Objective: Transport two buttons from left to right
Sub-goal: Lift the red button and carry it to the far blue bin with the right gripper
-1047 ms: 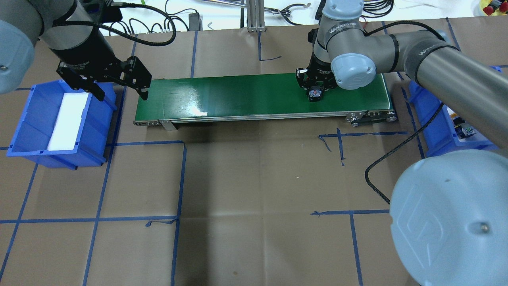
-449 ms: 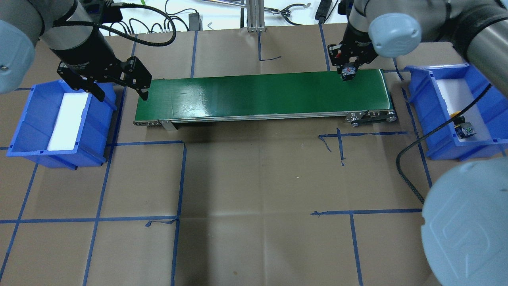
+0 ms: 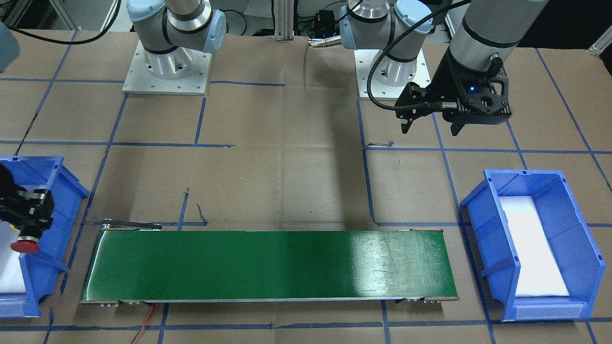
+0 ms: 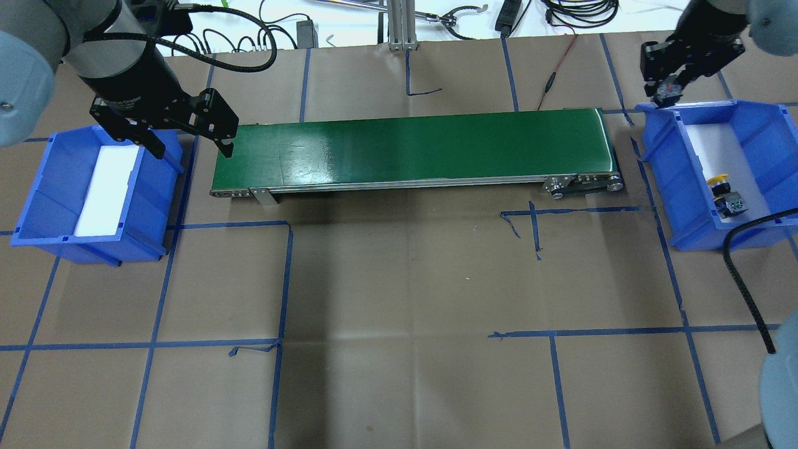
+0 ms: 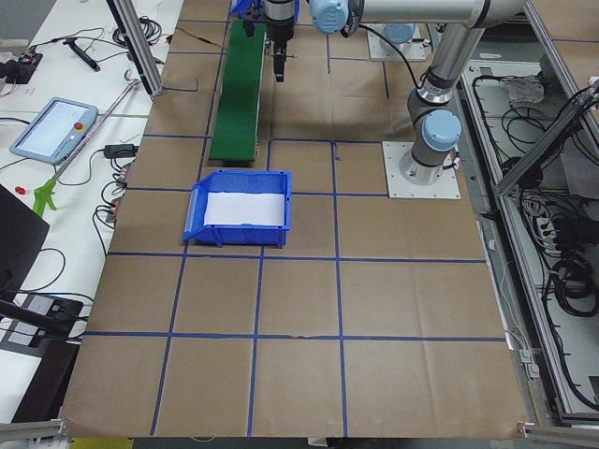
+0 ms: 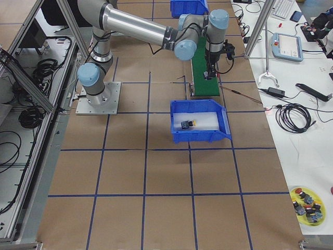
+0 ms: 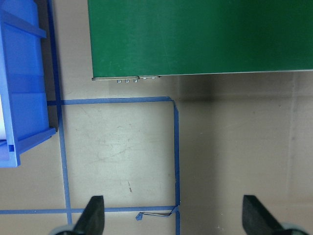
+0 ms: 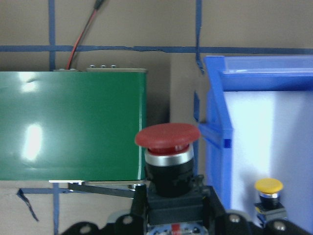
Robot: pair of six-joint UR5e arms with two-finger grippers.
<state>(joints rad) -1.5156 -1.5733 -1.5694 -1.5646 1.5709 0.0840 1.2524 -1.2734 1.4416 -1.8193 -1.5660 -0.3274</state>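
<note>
Button in hand: the red button is up in the air by the far corner of the right bin, on the side nearest the belt. In the wrist view its cap lies over the gap between the belt's end and the bin, not over the white pad.
Right end effector: closed on the button's lower body, with the cap pointing away from the wrist. I see nothing else in it.
Yellow button: lying on the pad at the near end of the right bin, well apart from the red one.
Early release: this is my main worry. If I let go here, I judge the button would strike the rim and tumble onto the worktop or back against the belt's end.
Low approach: if I move across without height, the cap could catch the bin wall and be twisted out of the grip.
Hard drop: let go from high up, it could bounce off the pad, or roll into the yellow button.
Cable: it hangs beside the bin's near corner, and a wide swing of the right arm might drag it over the rim.
Left end effector: wide open and empty, between the left bin and the belt's end. I expect no trouble there.
</note>
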